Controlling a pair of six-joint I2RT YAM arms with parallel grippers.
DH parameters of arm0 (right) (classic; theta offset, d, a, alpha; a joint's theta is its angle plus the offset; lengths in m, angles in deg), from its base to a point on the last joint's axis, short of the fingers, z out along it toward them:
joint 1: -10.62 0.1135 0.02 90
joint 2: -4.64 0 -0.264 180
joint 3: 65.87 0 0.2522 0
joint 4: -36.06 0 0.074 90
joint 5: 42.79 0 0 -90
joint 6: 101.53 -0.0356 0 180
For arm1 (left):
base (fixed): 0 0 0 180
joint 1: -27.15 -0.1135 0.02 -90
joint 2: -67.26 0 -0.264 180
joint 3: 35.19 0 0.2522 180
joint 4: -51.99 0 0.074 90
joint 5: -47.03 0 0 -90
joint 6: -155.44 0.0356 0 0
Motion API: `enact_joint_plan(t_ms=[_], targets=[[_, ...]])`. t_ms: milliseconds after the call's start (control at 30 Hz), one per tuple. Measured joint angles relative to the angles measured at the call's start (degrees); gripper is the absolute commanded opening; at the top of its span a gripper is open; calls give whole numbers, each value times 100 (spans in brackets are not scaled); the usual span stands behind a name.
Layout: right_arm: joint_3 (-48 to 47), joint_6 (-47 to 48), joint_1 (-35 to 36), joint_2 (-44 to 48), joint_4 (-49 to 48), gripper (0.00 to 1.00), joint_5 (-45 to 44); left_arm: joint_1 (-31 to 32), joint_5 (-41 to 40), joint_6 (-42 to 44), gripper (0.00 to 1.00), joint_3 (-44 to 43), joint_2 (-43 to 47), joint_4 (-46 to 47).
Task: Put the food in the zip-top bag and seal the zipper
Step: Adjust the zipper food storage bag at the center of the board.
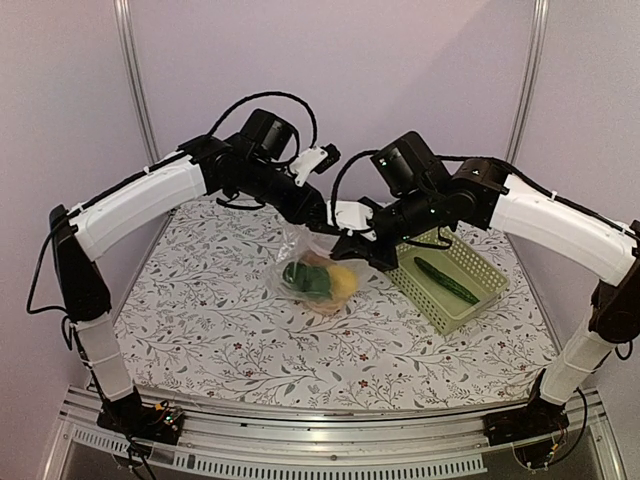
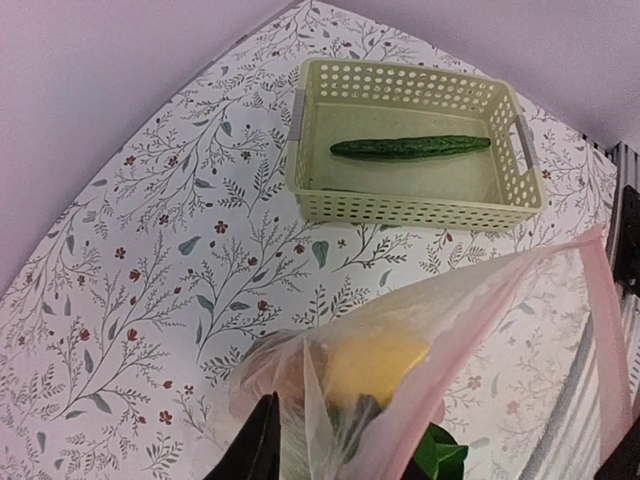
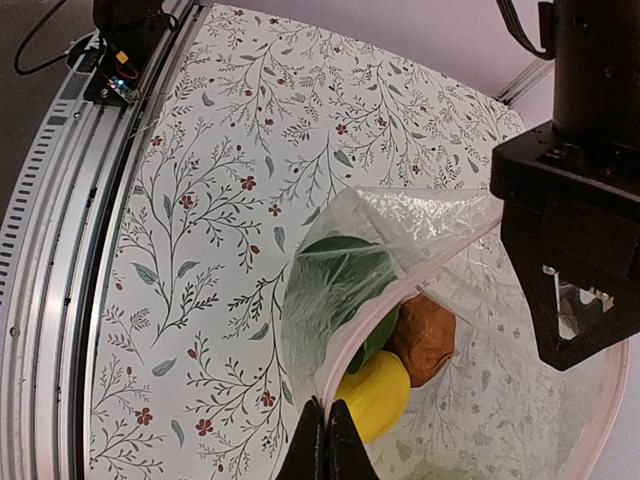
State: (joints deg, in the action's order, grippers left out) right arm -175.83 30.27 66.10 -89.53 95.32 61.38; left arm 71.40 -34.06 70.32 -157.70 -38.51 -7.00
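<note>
I record the right end effector (image 3: 325, 442) pinching the zip-top bag (image 3: 400, 225) rim. The left end effector (image 2: 440, 462) is slightly open.

Middle of the floral-patterned counter (image 1: 200, 320): clear crinkly plastic zip-top bag (image 1: 315, 270).
In the bag, left: leafy green toy vegetable (image 1: 303, 280).
In the bag, right: yellow round toy fruit (image 1: 343, 281), with the reddish-brown round toy piece (image 3: 425, 340) touching it.
Right of the bag: pale green plastic lattice basket (image 1: 478, 308), just beside it on the counter.
In the basket: dark green toy cucumber (image 1: 447, 281), flat along the basket's length.
</note>
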Motion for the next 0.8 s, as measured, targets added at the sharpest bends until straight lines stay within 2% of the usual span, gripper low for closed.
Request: enact_joint_plan(t_ms=[200,267,300,333,567,700,800], targets=[[129,-4,0,48,20,0,-2,114,7,107,6,-24,0,-103],[177,-13,0,76,22,0,0,136,28,127,13,-24,0,-105],[179,-20,0,81,31,0,0,151,33,133,20,-24,2,-103],[179,-24,0,87,33,0,0,164,33,177,21,-24,2,-105],[181,-44,0,107,48,0,13,210,-63,247,21,-105,2,-101],[181,-44,0,107,59,0,15,214,-70,275,29,-153,2,-94],[184,-50,0,107,74,0,15,232,-83,317,23,-162,2,-94]])
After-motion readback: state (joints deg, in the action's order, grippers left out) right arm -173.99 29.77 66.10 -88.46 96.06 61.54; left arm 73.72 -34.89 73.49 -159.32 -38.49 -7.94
